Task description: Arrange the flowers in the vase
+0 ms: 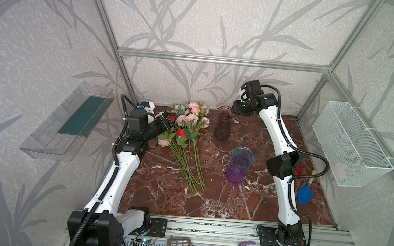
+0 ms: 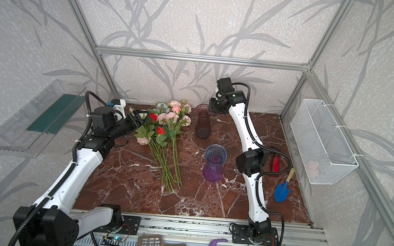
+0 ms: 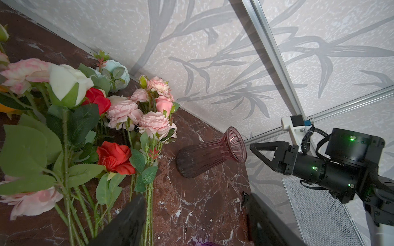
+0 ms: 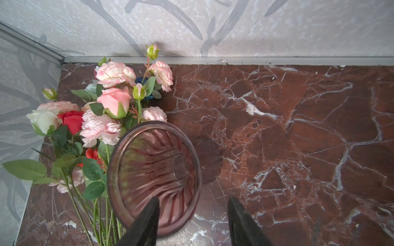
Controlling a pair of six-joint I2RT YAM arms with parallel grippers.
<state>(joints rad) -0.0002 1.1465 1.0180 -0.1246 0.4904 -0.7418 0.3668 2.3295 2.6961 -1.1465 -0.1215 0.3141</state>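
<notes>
The right gripper (image 4: 193,199) stands partly open just beside the rim of the dark red vase (image 4: 153,170) and grips nothing. The left gripper (image 3: 193,194) is spread wide and empty by the flowers (image 3: 119,115), which lie on the table (image 1: 160,198) beside that vase.

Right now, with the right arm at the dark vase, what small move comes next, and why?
Probably lift the right gripper up, clear of the maroon vase. Its fingers stand apart astride the rim, one over the mouth, one outside, gripping nothing. The vase stands upright on the table, and the flowers lie beside it, so the mouth should be freed for stems.
</notes>
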